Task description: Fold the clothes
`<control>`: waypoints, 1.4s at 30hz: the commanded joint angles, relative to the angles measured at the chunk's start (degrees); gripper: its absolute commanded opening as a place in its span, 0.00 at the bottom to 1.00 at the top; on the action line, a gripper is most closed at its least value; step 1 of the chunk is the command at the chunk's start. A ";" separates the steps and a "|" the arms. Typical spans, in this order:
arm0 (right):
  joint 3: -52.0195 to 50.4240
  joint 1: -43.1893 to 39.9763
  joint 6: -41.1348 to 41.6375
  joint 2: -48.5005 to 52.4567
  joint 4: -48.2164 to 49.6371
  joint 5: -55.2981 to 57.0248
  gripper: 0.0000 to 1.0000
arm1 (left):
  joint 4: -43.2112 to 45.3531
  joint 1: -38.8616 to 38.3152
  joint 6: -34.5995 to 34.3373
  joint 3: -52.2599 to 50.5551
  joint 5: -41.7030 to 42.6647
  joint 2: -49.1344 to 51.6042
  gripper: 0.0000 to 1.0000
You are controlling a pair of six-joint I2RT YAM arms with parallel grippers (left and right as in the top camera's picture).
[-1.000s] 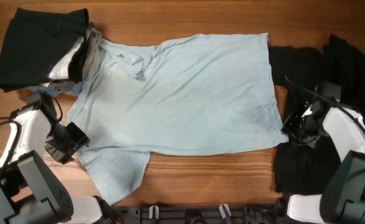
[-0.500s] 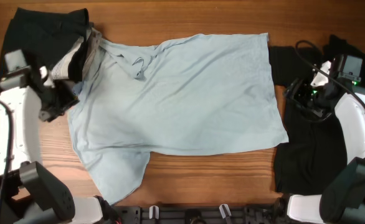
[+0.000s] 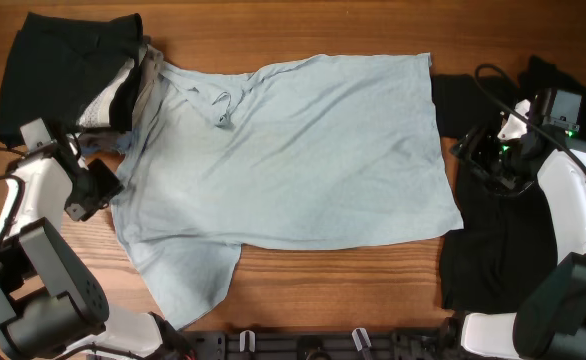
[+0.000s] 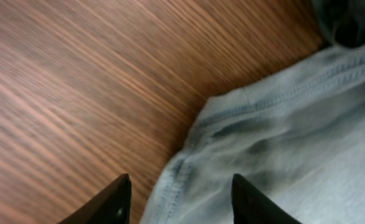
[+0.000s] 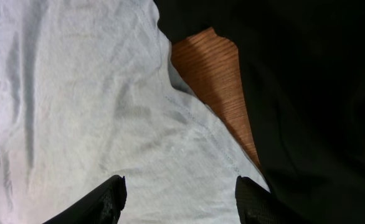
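A pale blue T-shirt (image 3: 303, 160) lies spread across the middle of the wooden tabletop (image 3: 303, 20). Black garments (image 3: 493, 250) lie along its right edge, and a black heap (image 3: 58, 70) sits at the far left corner. The left gripper (image 4: 179, 193) is over the shirt's left edge and the right gripper (image 5: 179, 193) over its right edge, both with fingers apart.

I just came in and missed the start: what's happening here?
Two robot arms are working on a pale blue T-shirt spread flat on the wooden table, not yet folded. The left gripper hangs open over the shirt's left hem; the right gripper hangs open over its right edge, beside the black garments. Neither holds anything.
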 commanded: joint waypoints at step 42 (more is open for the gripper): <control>-7.34 3.80 -15.17 11.96 20.61 0.74 0.47 | 9.99 -0.13 3.72 -10.86 2.29 -9.70 0.04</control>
